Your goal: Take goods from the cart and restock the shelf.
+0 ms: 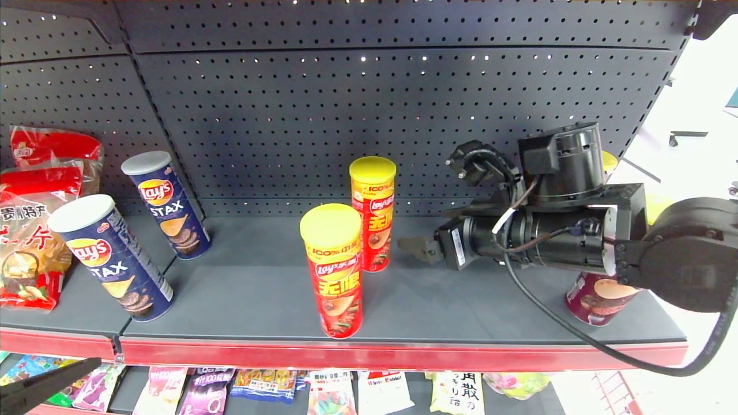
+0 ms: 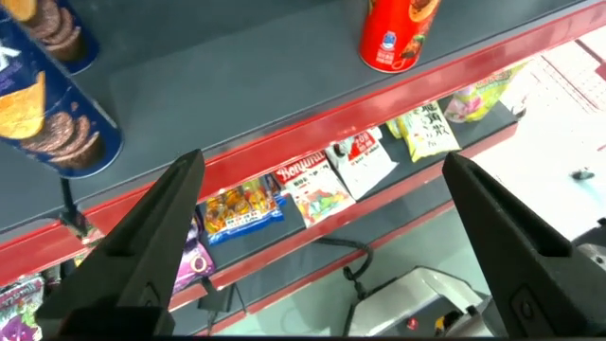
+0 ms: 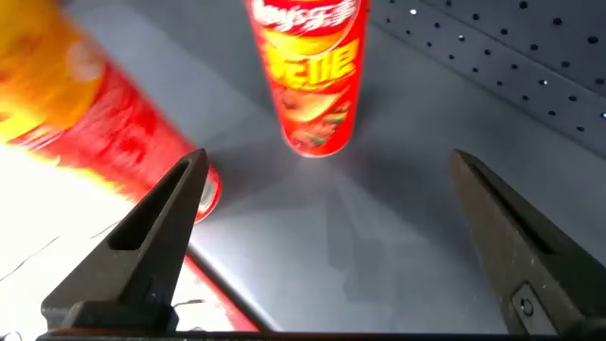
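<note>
Two red chip cans with yellow lids stand on the dark shelf point(image 1: 259, 288): one near the front edge point(image 1: 335, 271), one farther back point(image 1: 373, 213). My right gripper point(image 1: 416, 248) hovers open just right of the rear can, holding nothing. In the right wrist view the rear can point(image 3: 312, 71) stands beyond the spread fingers of my right gripper point(image 3: 327, 161), and the front can point(image 3: 95, 123) lies off to one side. My left gripper point(image 2: 322, 163) is open and empty, low in front of the shelf's red front lip point(image 2: 312, 128); one of its fingers point(image 1: 52, 377) pokes in at the head view's bottom left.
Two blue cans point(image 1: 112, 256) point(image 1: 167, 204) lean on the left part of the shelf, beside red snack bags point(image 1: 34, 230). A maroon can point(image 1: 599, 300) stands behind my right arm. Several snack packets point(image 1: 334, 392) fill the shelf below. A pegboard wall point(image 1: 346, 115) backs the shelf.
</note>
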